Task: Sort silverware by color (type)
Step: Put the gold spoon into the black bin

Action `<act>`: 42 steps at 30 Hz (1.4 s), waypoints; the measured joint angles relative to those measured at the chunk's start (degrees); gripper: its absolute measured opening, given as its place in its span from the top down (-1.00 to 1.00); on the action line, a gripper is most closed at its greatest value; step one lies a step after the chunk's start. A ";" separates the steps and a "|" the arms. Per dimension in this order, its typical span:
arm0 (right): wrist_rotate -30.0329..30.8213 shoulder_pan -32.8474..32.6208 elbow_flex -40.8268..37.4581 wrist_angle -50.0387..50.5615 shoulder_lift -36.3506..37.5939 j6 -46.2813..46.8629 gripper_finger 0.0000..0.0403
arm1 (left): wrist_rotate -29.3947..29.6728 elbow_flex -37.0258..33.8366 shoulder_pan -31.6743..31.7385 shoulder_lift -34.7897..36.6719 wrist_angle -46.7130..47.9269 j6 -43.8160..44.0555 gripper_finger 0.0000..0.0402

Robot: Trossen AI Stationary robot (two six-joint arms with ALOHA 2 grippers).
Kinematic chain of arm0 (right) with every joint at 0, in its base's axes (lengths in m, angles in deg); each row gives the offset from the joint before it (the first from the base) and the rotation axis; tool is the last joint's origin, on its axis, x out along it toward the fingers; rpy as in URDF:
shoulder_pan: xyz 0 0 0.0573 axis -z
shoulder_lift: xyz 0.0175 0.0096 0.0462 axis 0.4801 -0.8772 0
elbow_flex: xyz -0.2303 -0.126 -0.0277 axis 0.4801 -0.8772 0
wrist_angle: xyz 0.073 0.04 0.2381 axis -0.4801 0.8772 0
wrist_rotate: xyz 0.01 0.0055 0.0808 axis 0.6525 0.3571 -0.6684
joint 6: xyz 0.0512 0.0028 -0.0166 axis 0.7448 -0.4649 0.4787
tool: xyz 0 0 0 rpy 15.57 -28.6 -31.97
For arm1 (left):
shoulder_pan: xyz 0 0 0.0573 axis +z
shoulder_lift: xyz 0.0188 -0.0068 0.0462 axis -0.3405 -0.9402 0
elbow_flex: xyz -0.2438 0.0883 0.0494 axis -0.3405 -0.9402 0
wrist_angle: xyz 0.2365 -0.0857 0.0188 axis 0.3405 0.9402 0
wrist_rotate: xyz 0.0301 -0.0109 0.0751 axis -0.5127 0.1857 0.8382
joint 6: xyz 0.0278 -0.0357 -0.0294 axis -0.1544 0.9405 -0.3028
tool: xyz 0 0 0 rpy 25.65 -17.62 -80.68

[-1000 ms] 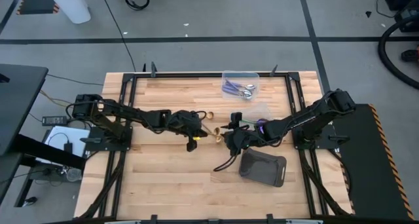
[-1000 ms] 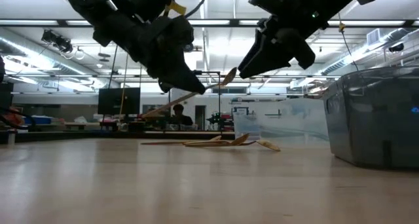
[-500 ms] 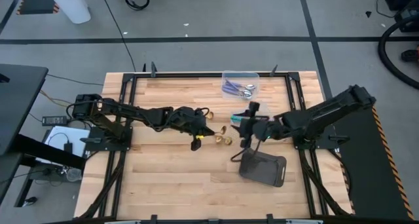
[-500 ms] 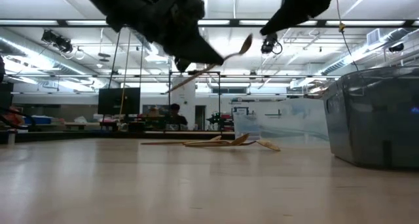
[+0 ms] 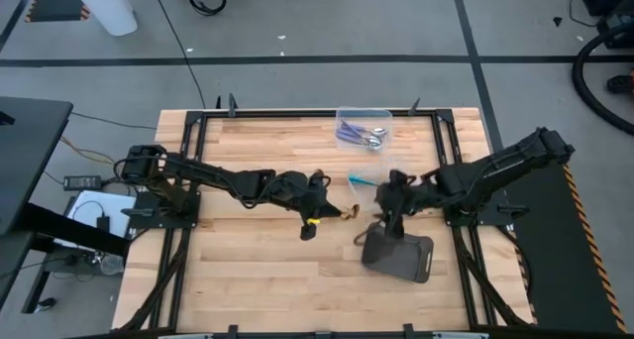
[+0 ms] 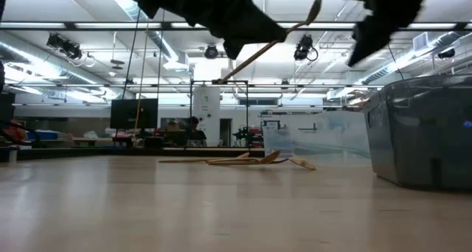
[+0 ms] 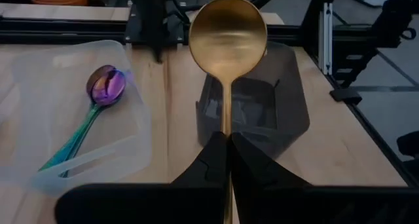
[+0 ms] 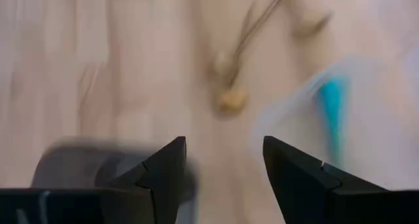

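Note:
A gold spoon [image 7: 228, 35] is lifted over the table's middle, and my left gripper [image 7: 228, 137] is shut on it; in the high view this gripper [image 5: 330, 211] is left of the dark grey tray [image 5: 398, 257]. My right gripper [image 8: 224, 152] hangs open and holds nothing, above the table just beyond the tray's far edge [image 5: 389, 202]. An iridescent spoon [image 7: 103, 88] lies in a clear tub [image 7: 134, 129]. Lilac-handled spoons [image 5: 359, 134] lie in the far clear tub [image 5: 364, 127]. More gold spoons [image 6: 247, 161] lie flat on the wood. My left gripper pinches the gold spoon's handle [image 7: 226, 119] between its two shut fingers. The handle runs along the fingers and out past their tips. The spoon is clear of the table and slants up toward its bowl [image 6: 316, 3], while the handle's tail [image 6: 225, 78] sticks out below the gripper.
The dark grey tray [image 7: 252, 109] sits right of centre near the table's front. A black metal frame [image 5: 297, 114] runs along the table's edges. Bare wood [image 5: 258, 270] lies in front of the left arm.
My left gripper has carried the gold spoon up and toward the table's right edge, nearer the dark tray, with the bowl tipping higher. My right gripper has drawn back from the spoon's bowl end toward the right edge, risen and rolled.

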 joint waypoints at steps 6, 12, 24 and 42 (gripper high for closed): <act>-5.15 -6.05 -0.02 5.93 -2.89 12.01 -0.05 | 0.15 2.55 -1.05 -1.76 2.34 -1.79 0.95; -9.22 -11.68 0.02 15.12 -3.53 25.91 -0.05 | 0.11 4.01 -0.96 -2.10 4.13 -2.43 0.95; -21.02 -15.61 -0.53 28.01 -5.34 45.92 -0.05 | 0.07 4.06 -0.96 -2.10 10.19 -4.64 0.95; -24.74 -28.52 -0.89 26.46 -10.24 51.77 0.10 | -1.09 4.04 -2.73 -1.86 1.52 -10.40 0.93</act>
